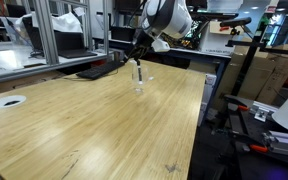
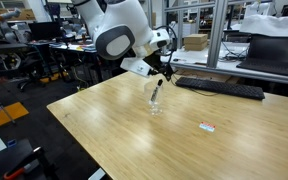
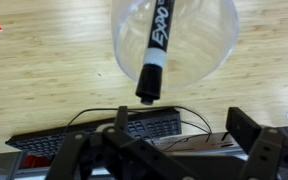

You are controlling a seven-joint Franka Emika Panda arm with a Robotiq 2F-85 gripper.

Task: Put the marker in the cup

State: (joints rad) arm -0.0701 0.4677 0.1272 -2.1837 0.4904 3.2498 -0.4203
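The clear cup (image 1: 138, 84) stands on the wooden table in both exterior views (image 2: 155, 103). The black marker (image 3: 154, 50) stands tilted inside the cup, its capped end sticking out over the rim toward the gripper. It also shows in an exterior view (image 2: 158, 90). My gripper (image 3: 181, 125) is open, with nothing between its fingers, and sits just above and behind the cup. It hovers over the cup in both exterior views (image 1: 139, 60) (image 2: 164, 72). In the wrist view the cup (image 3: 206, 40) fills the top centre.
A black keyboard (image 2: 219, 88) with a cable lies behind the cup, also in the wrist view (image 3: 94, 135). A flat white disc (image 1: 9, 101) lies near one table edge. A small red-and-white tag (image 2: 207, 126) lies on the table.
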